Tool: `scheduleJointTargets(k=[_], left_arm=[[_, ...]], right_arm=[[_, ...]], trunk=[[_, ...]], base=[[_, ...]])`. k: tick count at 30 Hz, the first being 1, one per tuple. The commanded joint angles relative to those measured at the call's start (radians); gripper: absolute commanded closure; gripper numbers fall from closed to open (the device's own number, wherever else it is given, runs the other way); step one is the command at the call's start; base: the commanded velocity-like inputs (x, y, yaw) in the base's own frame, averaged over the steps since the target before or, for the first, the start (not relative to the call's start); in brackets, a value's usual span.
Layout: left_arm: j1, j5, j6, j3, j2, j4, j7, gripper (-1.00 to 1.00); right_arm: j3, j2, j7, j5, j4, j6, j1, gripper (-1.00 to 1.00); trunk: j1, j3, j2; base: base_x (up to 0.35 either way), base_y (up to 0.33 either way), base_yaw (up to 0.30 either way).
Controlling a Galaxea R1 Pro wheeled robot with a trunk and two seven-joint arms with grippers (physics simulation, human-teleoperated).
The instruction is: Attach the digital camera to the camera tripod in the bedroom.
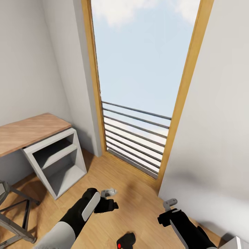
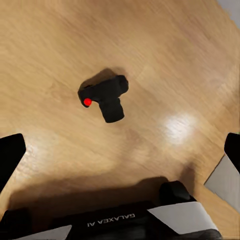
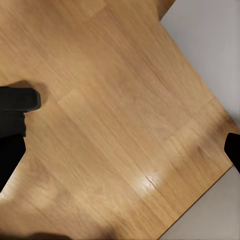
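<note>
The digital camera [image 1: 126,240] lies on the wood floor at the near edge of the head view, its red button showing. From the left wrist view the digital camera [image 2: 105,97] rests upright on its base, lens barrel pointing towards the gripper's palm. My left gripper [image 1: 110,197] hangs open above the floor, a little beyond and left of it, with nothing between its fingers [image 2: 10,160]. On the right my right gripper [image 1: 168,210] is open too, over bare floor [image 3: 125,135]. Grey metal legs with black struts [image 1: 14,214], apparently the camera tripod, stand at the lower left, cut off by the picture edge.
A tall wood-framed window [image 1: 138,86] with grey rails faces me. A wood-topped desk [image 1: 27,131] with a white open shelf unit [image 1: 58,162] stands at the left. A grey wall [image 1: 214,138] closes the right side. My own base [image 2: 125,220] is near the camera.
</note>
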Motion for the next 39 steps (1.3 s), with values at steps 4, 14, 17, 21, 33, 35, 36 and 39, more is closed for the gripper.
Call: scheduleJointTargets(k=[4, 14, 17, 21, 33, 35, 36, 39], left_arm=[[-0.054, -0.044, 0.028, -0.142, 0.004, 0.004, -0.013, -1.0], [-0.081, -0.073, 0.035, -0.328, 0.026, 0.006, -0.107, -1.0], [-0.084, -0.078, 0.03, -0.368, 0.038, 0.006, -0.135, -1.0], [-0.086, -0.086, 0.019, -0.422, 0.049, 0.006, -0.182, -1.0], [-0.142, -0.094, 0.005, -0.477, 0.075, 0.069, -0.528, -1.0], [-0.148, -0.095, 0.004, -0.479, 0.075, 0.093, -0.558, -1.0], [-0.148, -0.095, 0.004, -0.479, 0.075, 0.093, -0.558, -1.0], [-0.157, -0.095, -0.001, -0.48, 0.076, 0.117, -0.584, -1.0]], right_arm=[[0.004, -0.001, 0.0, 0.003, -0.002, 0.006, 0.0, -1.0], [0.006, 0.0, 0.0, 0.003, -0.002, 0.006, 0.0, -1.0], [0.007, 0.0, 0.0, 0.003, -0.002, 0.006, 0.001, -1.0], [0.009, 0.0, 0.0, 0.004, -0.002, 0.006, 0.002, -1.0], [0.011, 0.0, 0.0, 0.004, -0.002, 0.005, 0.009, -1.0], [0.011, 0.0, 0.0, 0.004, -0.002, 0.005, 0.01, -1.0], [0.011, 0.0, 0.0, 0.004, -0.002, 0.005, 0.01, -1.0], [0.011, 0.0, 0.0, 0.004, -0.002, 0.005, 0.011, -1.0]], trunk=[[0.015, -0.014, -0.029], [0.054, -0.045, -0.099], [0.065, -0.054, -0.12], [0.081, -0.067, -0.148], [0.127, -0.104, -0.232], [0.134, -0.111, -0.246], [0.138, -0.114, -0.253], [0.15, -0.123, -0.274]], base=[[0.0, 0.0, 0.0], [0.0, 0.0, 0.0], [0.0, 0.0, 0.0], [0.0, 0.0, 0.0], [0.0, 0.0, 0.0], [0.0, 0.0, 0.0], [0.0, 0.0, 0.0], [0.0, 0.0, 0.0]])
